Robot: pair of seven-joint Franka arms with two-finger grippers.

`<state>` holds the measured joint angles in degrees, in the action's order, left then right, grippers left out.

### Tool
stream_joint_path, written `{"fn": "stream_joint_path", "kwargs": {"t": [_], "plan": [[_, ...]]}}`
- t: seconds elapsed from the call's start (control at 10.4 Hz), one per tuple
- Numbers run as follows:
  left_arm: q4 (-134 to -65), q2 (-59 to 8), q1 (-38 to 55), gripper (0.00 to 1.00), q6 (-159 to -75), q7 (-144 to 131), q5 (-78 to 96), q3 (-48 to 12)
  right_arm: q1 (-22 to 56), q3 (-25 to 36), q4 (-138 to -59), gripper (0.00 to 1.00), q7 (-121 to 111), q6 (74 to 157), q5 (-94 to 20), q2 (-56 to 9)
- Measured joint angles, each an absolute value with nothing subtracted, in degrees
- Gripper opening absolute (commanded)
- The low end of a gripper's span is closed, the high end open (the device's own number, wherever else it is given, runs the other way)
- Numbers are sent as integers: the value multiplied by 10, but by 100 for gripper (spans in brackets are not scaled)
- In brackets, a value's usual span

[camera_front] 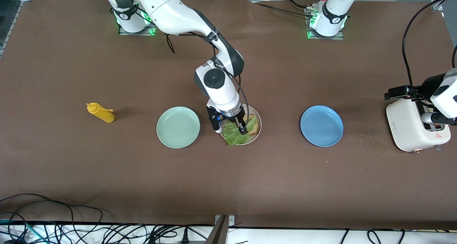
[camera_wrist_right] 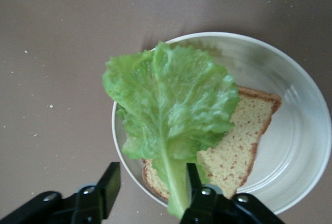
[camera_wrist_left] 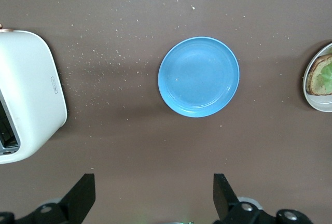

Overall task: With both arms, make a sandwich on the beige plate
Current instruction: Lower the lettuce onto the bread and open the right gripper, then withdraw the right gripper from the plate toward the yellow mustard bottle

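The right gripper (camera_front: 230, 126), fingers apart, hangs over lettuce (camera_wrist_right: 174, 112) on bread (camera_wrist_right: 238, 151) in the beige plate (camera_front: 257, 118), between green plate (camera_front: 178, 127) and blue plate (camera_front: 321, 126); the left gripper (camera_wrist_left: 153, 198), open, waits above the desk (camera_front: 107, 179) near the toaster (camera_front: 410, 128).

My right arm (camera_front: 185, 19) reaches out from its base toward the middle of the bench, elbow bent, wrist turned straight down. Its right gripper (camera_front: 230, 126) hangs low with the jaws spread apart — nothing pinched between them in the right wrist view. My left arm (camera_front: 442, 94) comes in at its own end of the bench, only the wrist section showing. The left gripper (camera_wrist_left: 153, 198) sits high up — jaws wide apart, holding nothing.
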<state>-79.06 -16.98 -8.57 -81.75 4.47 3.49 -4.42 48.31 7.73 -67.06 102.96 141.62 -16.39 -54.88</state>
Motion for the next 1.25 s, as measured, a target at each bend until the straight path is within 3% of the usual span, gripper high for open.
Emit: {"fn": "stream_joint_path", "kwargs": {"t": [0.1, 0.38, 0.86, 1.25], "plan": [[-791, -170, -85, 100, -817, 43, 35, -44, 481, 80, -665, 100, 1030, 1409, -164, -544], [-791, -170, -76, 100, -817, 27, 35, -44, 463, 105, -651, 100, 1001, 1323, -164, -494], [-791, -171, -72, 100, -817, 26, 35, -43, 380, 133, -649, 100, 703, 1050, -164, -381], [-791, -171, -70, 100, -816, 26, 35, -43, 347, 254, -649, 100, 402, 862, -164, -315]]}}
